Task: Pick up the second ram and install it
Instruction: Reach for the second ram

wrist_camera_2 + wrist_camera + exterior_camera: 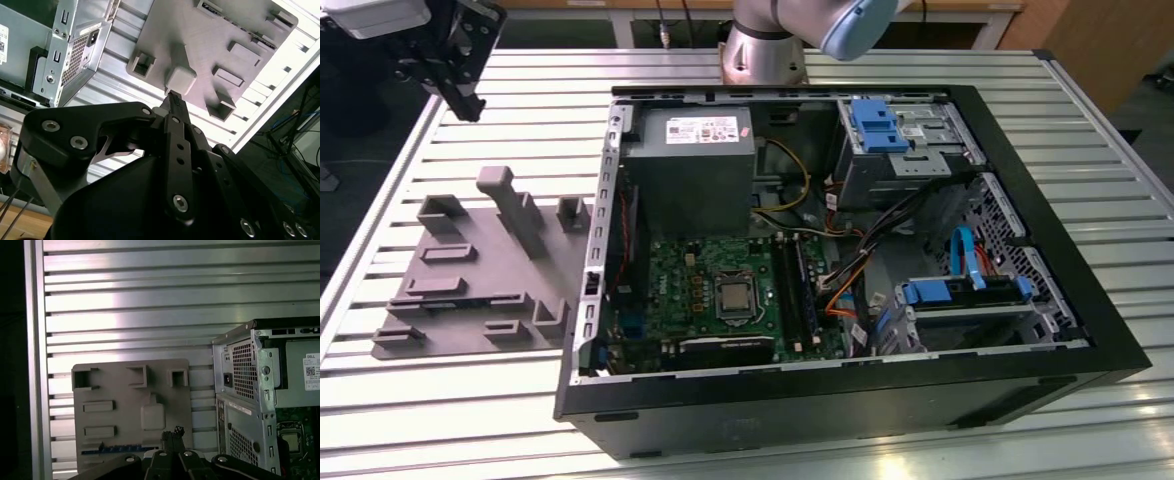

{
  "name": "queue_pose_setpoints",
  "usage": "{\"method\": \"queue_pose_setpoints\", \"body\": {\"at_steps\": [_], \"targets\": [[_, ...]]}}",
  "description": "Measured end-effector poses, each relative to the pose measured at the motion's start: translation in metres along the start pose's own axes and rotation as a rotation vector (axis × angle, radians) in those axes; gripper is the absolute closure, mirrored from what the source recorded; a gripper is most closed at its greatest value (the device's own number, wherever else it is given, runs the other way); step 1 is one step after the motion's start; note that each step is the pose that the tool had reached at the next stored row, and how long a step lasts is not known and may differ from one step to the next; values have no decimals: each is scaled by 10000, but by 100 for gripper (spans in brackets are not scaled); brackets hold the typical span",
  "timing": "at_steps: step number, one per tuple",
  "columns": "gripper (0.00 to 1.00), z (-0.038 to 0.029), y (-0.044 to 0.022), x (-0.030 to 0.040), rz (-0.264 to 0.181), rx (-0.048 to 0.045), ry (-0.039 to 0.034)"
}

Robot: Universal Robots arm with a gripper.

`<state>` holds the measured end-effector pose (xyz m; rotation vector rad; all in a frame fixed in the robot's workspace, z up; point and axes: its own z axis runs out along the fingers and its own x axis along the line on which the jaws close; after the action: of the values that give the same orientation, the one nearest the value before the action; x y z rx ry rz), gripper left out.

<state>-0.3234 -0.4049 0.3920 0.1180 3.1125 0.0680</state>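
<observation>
The second ram (pixel 112 449) appears as a thin dark strip with blue glints, standing on edge in a slot of the grey moulded tray (pixel 130 410). My gripper (pixel 462 100) hangs above the table at the exterior view's far left, behind the tray (pixel 467 300) and well clear of it. Its fingers are shut with nothing between them, and the tips show in both wrist views (pixel 173 433) (pixel 172 98). The motherboard's long slots (pixel 790 285) lie inside the open computer case (pixel 1067 330).
The case stands on a slatted metal table (pixel 720 70), with the arm's base (pixel 761 50) behind it. Inside are a power supply (pixel 694 160), blue-tabbed drive bays (pixel 961 295) and loose cables. The table's edge runs close to the tray's left.
</observation>
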Motion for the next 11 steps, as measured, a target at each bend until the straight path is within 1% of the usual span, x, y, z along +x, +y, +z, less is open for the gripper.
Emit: {"method": "queue_pose_setpoints", "body": {"at_steps": [11], "targets": [[89, 0, -23, 27, 0, 0, 1]]}}
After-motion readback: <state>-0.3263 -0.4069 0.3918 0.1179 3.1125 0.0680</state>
